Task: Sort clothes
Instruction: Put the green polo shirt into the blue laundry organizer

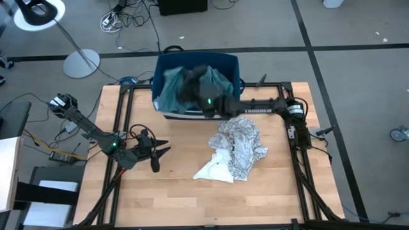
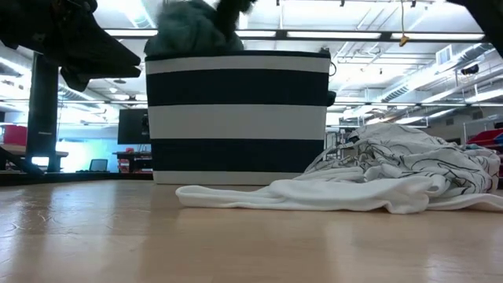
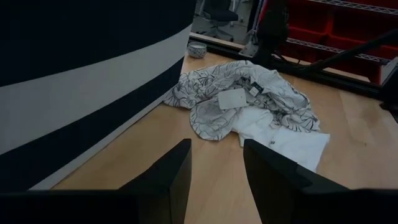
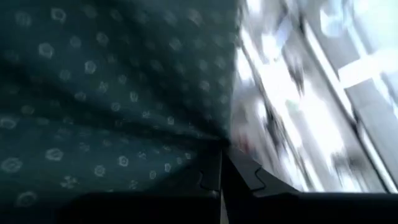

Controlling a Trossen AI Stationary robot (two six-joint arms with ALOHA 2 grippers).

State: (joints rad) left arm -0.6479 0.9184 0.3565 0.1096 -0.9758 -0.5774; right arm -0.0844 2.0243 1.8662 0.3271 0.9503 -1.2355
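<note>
- While the right gripper (image 1: 203, 99) reaches over the bin (image 1: 167, 64), its fingers (image 4: 239, 171) are pinched together on a teal cloth (image 4: 112, 93) printed with small pale flower shapes.
- From above, that teal cloth (image 1: 169, 89) drapes inside the bin and over its near rim, with the black right gripper over it.
- At table height, the teal cloth (image 2: 189, 27) rises in a heap above the bin's (image 2: 236, 118) top edge; the bin's wall shows dark and white bands.
- Near the right arm, a white-and-grey patterned cloth (image 1: 239, 144) lies crumpled on the table (image 1: 179, 198), just in front of the bin and apart from it.
- A plain white part (image 1: 214, 169) of that heap spreads flat toward the table's middle.
- Seen from the left wrist, the patterned cloth (image 3: 249, 93) lies near the bin's (image 3: 81, 93) foot, with a white tag (image 3: 231, 98) on top.
- Over the table's left side, the left gripper (image 1: 158, 153) waits, well apart from the clothes.
- Its fingers (image 3: 168, 180) stand partly open with nothing between them, only bare wood showing in the gap.
- Beyond the table, red shelves (image 3: 336, 25) show in the room, and a floor lamp (image 1: 38, 14) stands off the table's far left corner.
</note>
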